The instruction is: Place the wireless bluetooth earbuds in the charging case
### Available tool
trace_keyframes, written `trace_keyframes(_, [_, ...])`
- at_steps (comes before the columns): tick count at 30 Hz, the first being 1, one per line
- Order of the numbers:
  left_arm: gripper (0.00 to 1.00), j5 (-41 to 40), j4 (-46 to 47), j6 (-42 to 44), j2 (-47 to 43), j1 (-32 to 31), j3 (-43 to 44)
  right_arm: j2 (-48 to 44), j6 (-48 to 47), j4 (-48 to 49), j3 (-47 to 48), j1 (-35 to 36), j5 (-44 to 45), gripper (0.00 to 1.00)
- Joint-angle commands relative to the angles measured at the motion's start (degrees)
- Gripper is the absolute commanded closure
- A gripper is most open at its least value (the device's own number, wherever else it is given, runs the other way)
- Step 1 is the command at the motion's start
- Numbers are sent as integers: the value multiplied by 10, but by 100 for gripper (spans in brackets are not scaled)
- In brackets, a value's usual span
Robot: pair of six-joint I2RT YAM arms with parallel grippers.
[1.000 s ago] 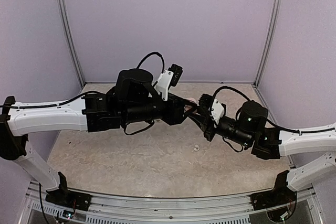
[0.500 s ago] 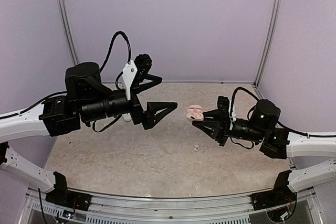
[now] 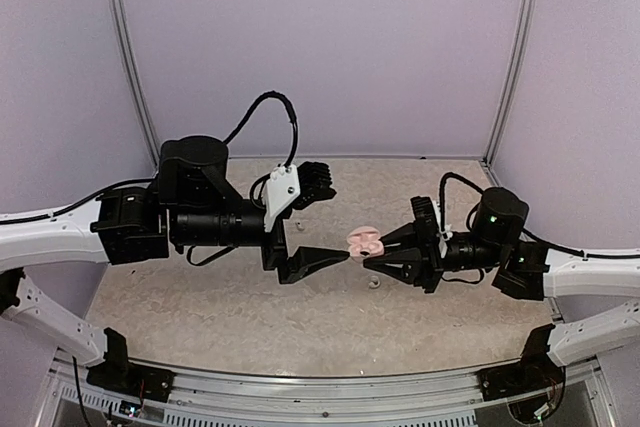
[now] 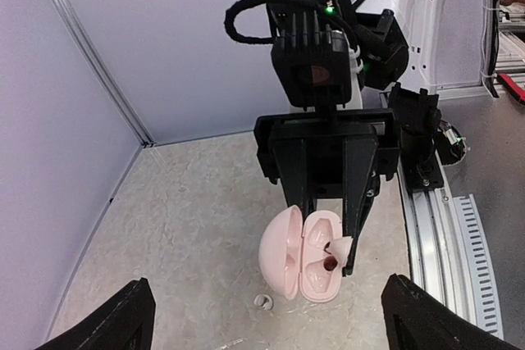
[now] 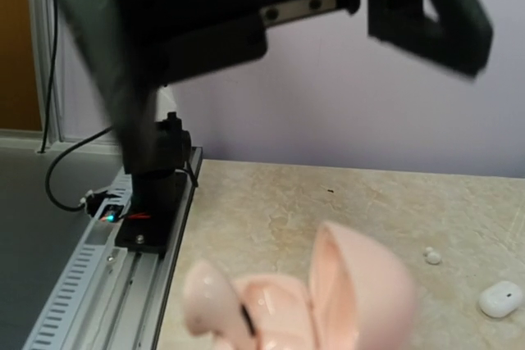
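The pink charging case (image 3: 364,241) is open and held above the table by my right gripper (image 3: 376,251), which is shut on it. In the left wrist view the case (image 4: 289,261) hangs between the right gripper's black fingers (image 4: 359,178), and a pale earbud (image 4: 340,245) sticks out of its tray. That bud (image 5: 207,299) shows blurred in the right wrist view beside the lid (image 5: 361,284). My left gripper (image 3: 330,217) is wide open and empty, facing the case from the left. A second earbud (image 3: 375,282) lies on the table below the case; it also shows in the left wrist view (image 4: 263,301).
In the right wrist view a white pebble-shaped case (image 5: 500,298) and a tiny pale bud (image 5: 432,256) lie on the table farther off. Lilac walls enclose the beige table (image 3: 250,307) on three sides. The aluminium rail (image 3: 320,407) runs along the near edge.
My left gripper pulled away to the left, then swung back down close to the case, open. My right gripper carried the case toward the near edge of the table.
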Motion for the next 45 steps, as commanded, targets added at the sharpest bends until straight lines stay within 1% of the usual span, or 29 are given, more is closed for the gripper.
trace_keyframes(1, [5, -19, -13, 3, 25, -17, 35, 7, 23, -7, 23, -6, 17, 100])
trace_keyframes(5, [7, -63, -3, -16, 45, -29, 48, 9, 34, -5, 22, -5, 39, 100])
trace_keyframes(7, [8, -96, 1, -27, 57, -30, 56, 11, 32, -6, 24, -5, 40, 100])
trace_keyframes(11, [11, -129, 0, -42, 76, -30, 70, 14, 28, -7, 26, -4, 36, 100])
trace_keyframes(20, [15, -178, -3, -54, 106, -29, 93, 12, 24, -11, 25, -3, 42, 100])
trace_keyframes(27, [17, -209, -16, -74, 131, -28, 120, 13, 23, -16, 29, -1, 65, 100])
trace_keyframes(37, [18, -215, -21, -97, 151, -24, 126, 9, 22, -4, 24, -1, 75, 100])
trace_keyframes(45, [16, -179, 24, -98, 129, -20, 107, 9, 23, 8, 10, -1, 90, 100])
